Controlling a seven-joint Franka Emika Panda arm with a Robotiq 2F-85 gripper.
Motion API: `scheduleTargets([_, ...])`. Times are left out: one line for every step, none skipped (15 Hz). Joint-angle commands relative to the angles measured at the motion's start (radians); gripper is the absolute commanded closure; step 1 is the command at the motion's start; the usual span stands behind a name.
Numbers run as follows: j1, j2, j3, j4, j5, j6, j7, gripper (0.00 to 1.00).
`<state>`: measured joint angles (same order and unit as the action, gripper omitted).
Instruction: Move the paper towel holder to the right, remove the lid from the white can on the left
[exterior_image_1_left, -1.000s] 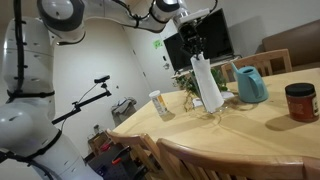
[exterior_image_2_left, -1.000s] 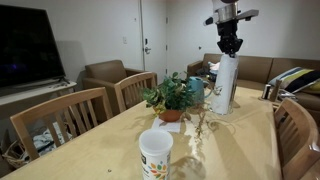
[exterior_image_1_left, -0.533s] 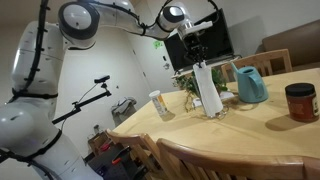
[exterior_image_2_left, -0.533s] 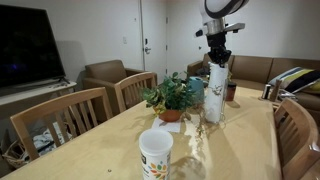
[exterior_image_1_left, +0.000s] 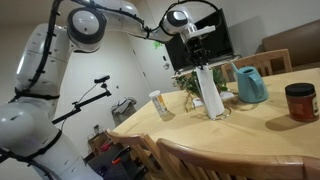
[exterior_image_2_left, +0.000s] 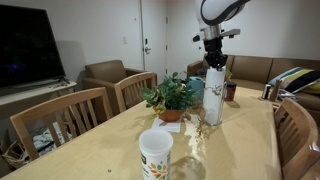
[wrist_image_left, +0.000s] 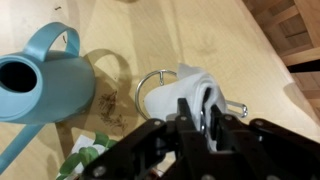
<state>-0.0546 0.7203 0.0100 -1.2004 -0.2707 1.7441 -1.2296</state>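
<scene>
Wood table with lots of things on it. The paper towel holder stands near the middle, just beside a green plant and a teal watering can. The gripper hangs right over it, and its jaws are opening at the very top of the roll. In the wrist view the holder's wire ring lies flat on the table. The white can stands apart, near the table's edge. A dark red jar stands far off on the other side.

The paper towel holder looks matt paper, the table smooth wood.
</scene>
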Motion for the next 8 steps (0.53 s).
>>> scheduleTargets([0.006,0.002,0.002,0.040,-0.010,-0.032,-0.030,0.46])
scheduleTargets([0.007,-0.005,0.002,0.039,-0.012,-0.036,-0.036,0.39])
scheduleTargets([0.008,-0.017,0.004,0.031,-0.011,-0.043,-0.042,0.31])
scheduleTargets([0.010,-0.031,0.004,0.021,-0.012,-0.044,-0.049,0.23])
scheduleTargets([0.012,-0.047,0.004,0.008,-0.013,-0.045,-0.053,0.17])
scheduleTargets([0.015,-0.063,0.003,-0.002,-0.015,-0.052,-0.053,0.08])
scheduleTargets([0.018,-0.085,0.004,-0.020,-0.017,-0.051,-0.056,0.02])
scheduleTargets([0.021,-0.104,0.002,-0.031,-0.020,-0.048,-0.055,0.00])
